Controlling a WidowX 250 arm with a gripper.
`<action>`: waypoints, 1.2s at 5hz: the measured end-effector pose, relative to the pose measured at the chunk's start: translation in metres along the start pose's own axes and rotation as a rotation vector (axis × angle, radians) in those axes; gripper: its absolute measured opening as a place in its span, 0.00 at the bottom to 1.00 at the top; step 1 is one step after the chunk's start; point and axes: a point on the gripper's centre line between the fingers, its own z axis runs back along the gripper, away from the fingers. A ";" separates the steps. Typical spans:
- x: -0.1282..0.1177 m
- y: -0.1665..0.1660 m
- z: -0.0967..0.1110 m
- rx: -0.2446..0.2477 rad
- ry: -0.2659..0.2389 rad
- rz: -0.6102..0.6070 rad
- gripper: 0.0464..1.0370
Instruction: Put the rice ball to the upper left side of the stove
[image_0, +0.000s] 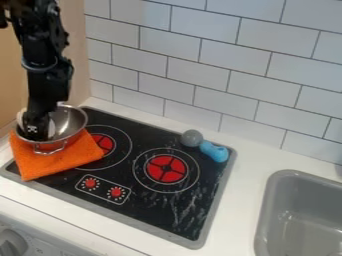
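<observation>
1. I have my gripper (37, 126) hanging down into the metal pot (70, 119) at the left of the stove (160, 212).
2. I cannot tell how far open it is, or whether it has hold of anything.
3. White patches show on both sides of it inside the pot; from this angle I take them for the rice ball (51, 129), mostly hidden behind the gripper.
4. I see the pot resting on an orange cloth (37, 157), which spreads over the stove's left part.
5. Near the stove's far right corner I have a grey and blue object (214, 151), just beyond the right burner (165, 168).
6. To the right of the stove I see a grey sink (275, 200) set in the white counter (234, 200).
</observation>
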 end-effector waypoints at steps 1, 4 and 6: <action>-0.002 0.001 0.000 0.003 0.013 -0.004 0.61; -0.001 -0.001 -0.001 -0.008 0.014 -0.019 0.40; 0.016 0.009 0.009 0.022 -0.002 -0.078 0.40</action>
